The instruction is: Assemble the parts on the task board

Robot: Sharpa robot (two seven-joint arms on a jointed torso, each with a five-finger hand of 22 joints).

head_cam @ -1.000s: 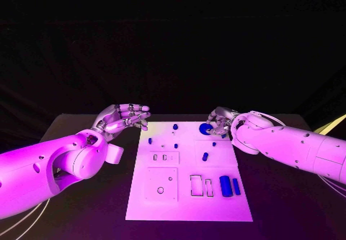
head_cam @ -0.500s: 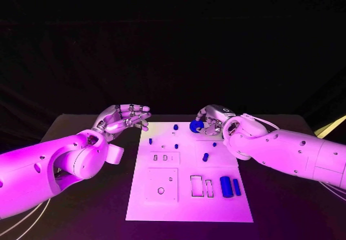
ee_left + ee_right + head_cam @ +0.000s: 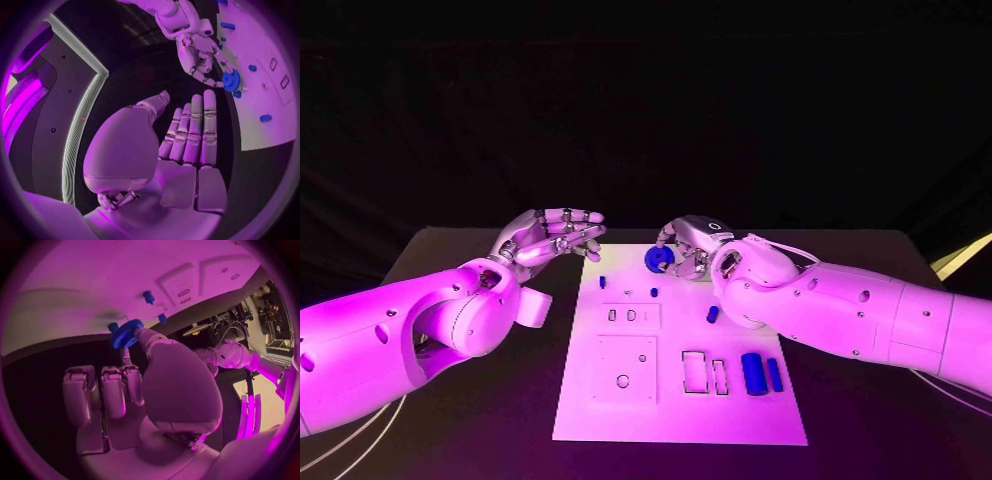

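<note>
The robot's white left arm comes in low and bent, its silver many-fingered left hand (image 3: 548, 236) raised palm-up beside the far left corner of the white plate, fingers loosely curled and apart, holding nothing. The white right arm reaches across over the plate; its silver right hand (image 3: 687, 243) pinches a small blue toothed wheel (image 3: 659, 259) between thumb and fingertips.

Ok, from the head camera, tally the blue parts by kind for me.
blue gear, held by the right hand: 1
small pegs on the task board: 3
long cylinders: 2
Total: 6 showing; others may be hidden.
</note>
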